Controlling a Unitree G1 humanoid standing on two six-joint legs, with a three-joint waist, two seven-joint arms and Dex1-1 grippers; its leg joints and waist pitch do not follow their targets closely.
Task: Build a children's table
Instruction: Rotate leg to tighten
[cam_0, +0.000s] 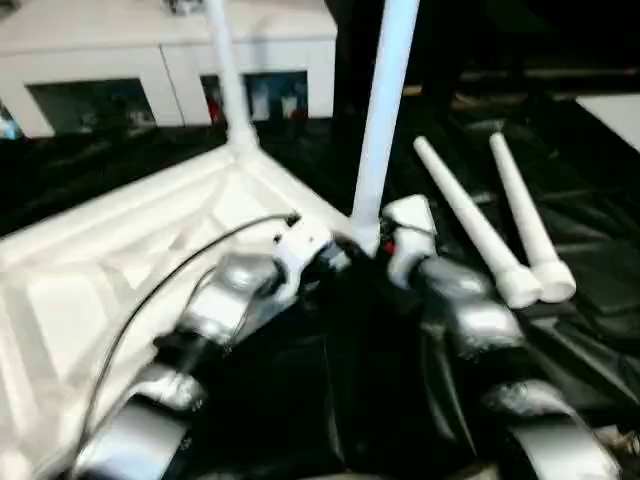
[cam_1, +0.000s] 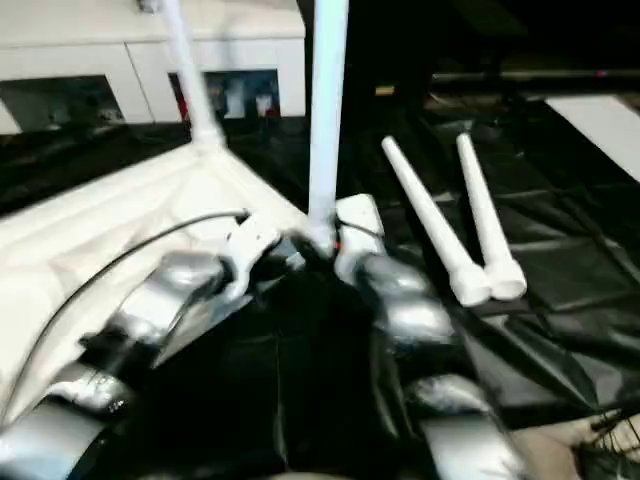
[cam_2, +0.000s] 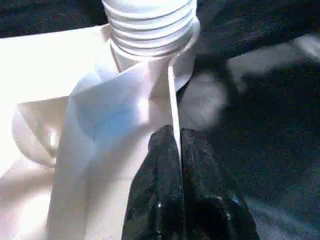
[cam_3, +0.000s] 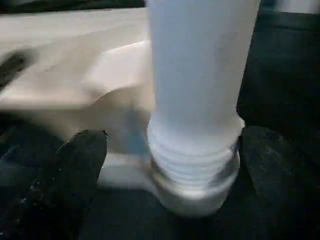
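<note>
The children's table top (cam_0: 120, 260) lies upside down on the black sheet, at the left. One white leg (cam_0: 228, 80) stands in its far corner. A second leg (cam_0: 385, 110) stands upright in the near corner socket (cam_2: 186, 55), with its ribbed end (cam_3: 192, 160) showing just above the socket. My left gripper (cam_2: 177, 137) is shut on the thin rim of the top right beside that socket. My right gripper (cam_3: 172, 135) is open, one black finger (cam_3: 75, 170) on each side of the leg's base and apart from it. Two loose legs (cam_0: 465, 220) (cam_0: 522, 205) lie side by side at the right.
A white cabinet with glass doors (cam_0: 150, 50) stands behind the work. The crinkled black sheet (cam_0: 590, 250) covers the big table to the right of the loose legs. A white panel (cam_0: 615, 110) shows at the far right edge.
</note>
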